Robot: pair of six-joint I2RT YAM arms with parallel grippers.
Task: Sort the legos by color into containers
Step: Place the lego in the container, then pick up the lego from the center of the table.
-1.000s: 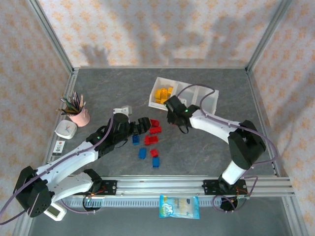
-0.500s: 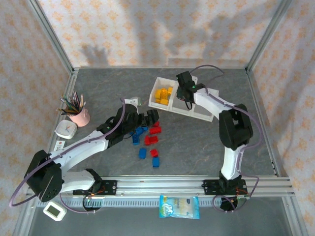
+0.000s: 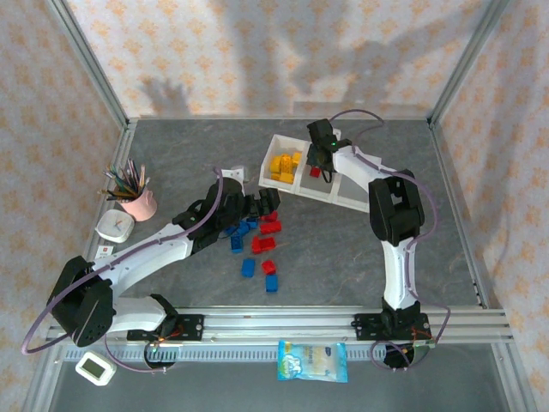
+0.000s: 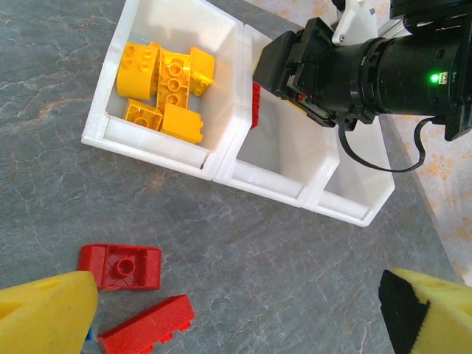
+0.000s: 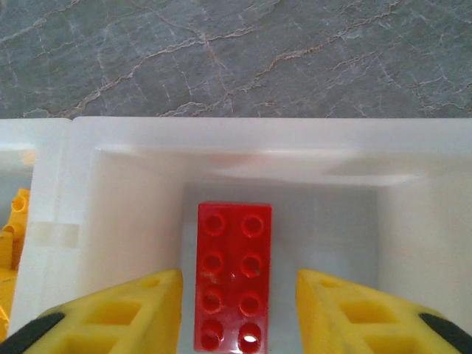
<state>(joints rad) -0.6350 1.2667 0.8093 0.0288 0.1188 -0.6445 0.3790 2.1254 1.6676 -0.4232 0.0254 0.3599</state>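
The white three-compartment tray (image 3: 361,202) stands at the back of the table. Several yellow legos (image 3: 283,165) fill its left compartment (image 4: 103,122). A red lego (image 5: 234,273) lies flat on the floor of the middle compartment (image 5: 133,221). My right gripper (image 5: 237,310) hovers over it, open, with a gap on each side of the brick. From above, the right gripper (image 3: 322,156) is over the tray. My left gripper (image 4: 236,317) is open with nothing between its fingers, above bare table near two red legos (image 4: 122,267). More red legos (image 3: 262,245) and blue ones (image 3: 248,267) lie loose mid-table.
A pink cup of pencils (image 3: 137,199), a white timer (image 3: 114,226) and a small card (image 3: 103,256) sit at the left. A metal rail (image 3: 300,324) runs along the near edge, with a snack packet (image 3: 313,360) beyond it. Walls close in the back and sides.
My right gripper carried a red lego from mid-table to the tray's middle compartment and opened, and the brick now lies there. My left gripper reached a little farther toward the tray.
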